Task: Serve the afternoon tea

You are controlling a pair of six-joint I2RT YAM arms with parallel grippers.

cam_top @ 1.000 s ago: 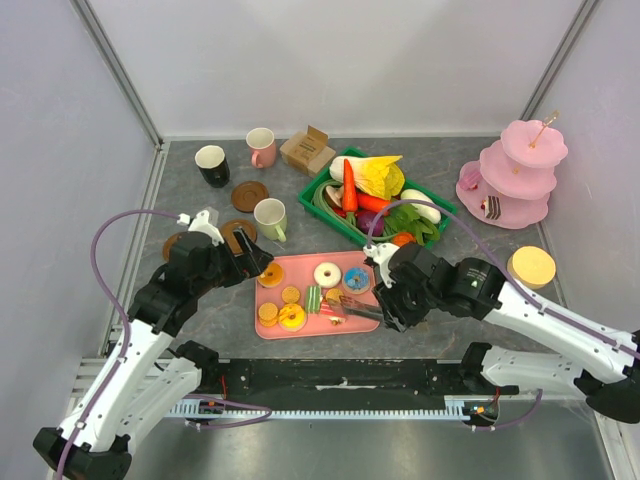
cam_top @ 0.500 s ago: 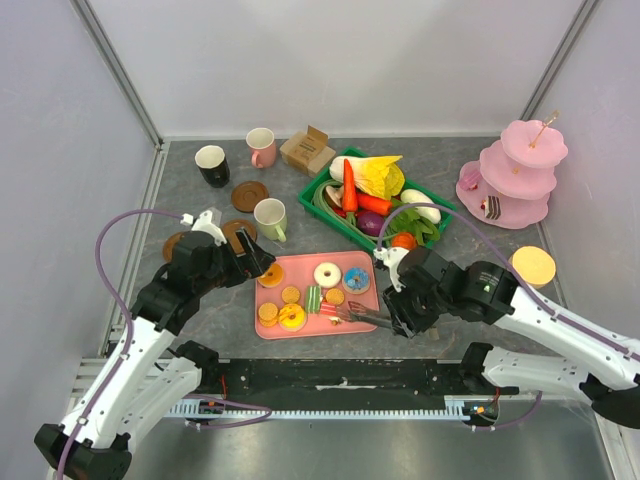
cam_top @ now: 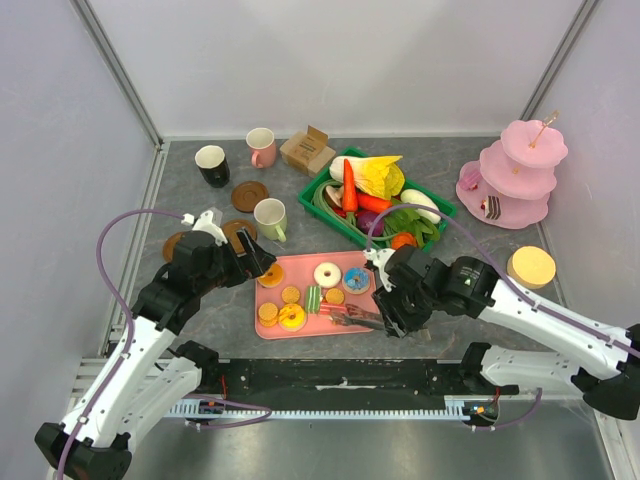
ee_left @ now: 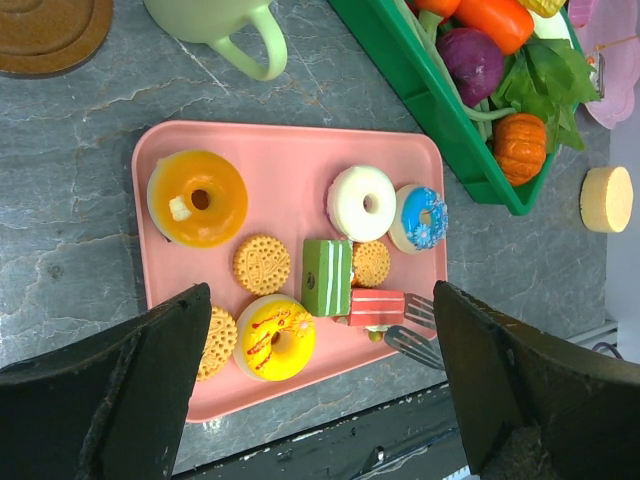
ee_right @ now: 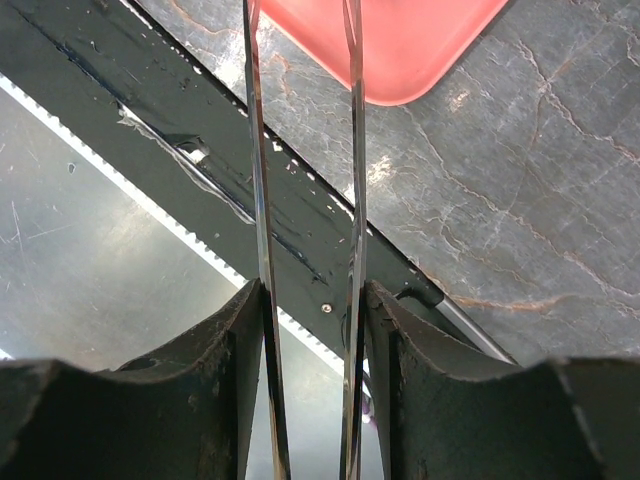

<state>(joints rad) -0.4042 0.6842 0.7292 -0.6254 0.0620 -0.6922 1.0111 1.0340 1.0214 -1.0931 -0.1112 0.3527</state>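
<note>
Grey marbled tabletop [cam_top: 440, 160] between pale walls. At its near centre lies a flat pink plastic tray [ee_left: 280, 170] of toy sweets: iced donuts, round biscuits and striped cake slices.

The step in hand looks like picking a sweet off the tray. The right gripper [ee_right: 308, 300] is clamped on a pair of thin metal tongs [ee_left: 410, 335], its fingers pressing both blades from outside. The tongs' forked tips sit at the near right corner of the tray, against or just beside the red-and-white striped cake slice [ee_left: 375, 305]. Whether they actually pinch it cannot be told.

The right arm reaches in from the right, forearm low and wrist turned leftward, and the tongs slope steeply down over the tray edge.

The left gripper [cam_top: 256, 262] hangs above the tray's far left corner with its jaws spread wide, holding nothing — the camera on its wrist looks down on the sweets.

Next, I judge, the blades must close squarely on the slice and lift it without nudging the green striped slice [ee_left: 326, 276] beside it. It would then travel to the pink three-tier cake stand [cam_top: 520, 175] at the far right.
</note>
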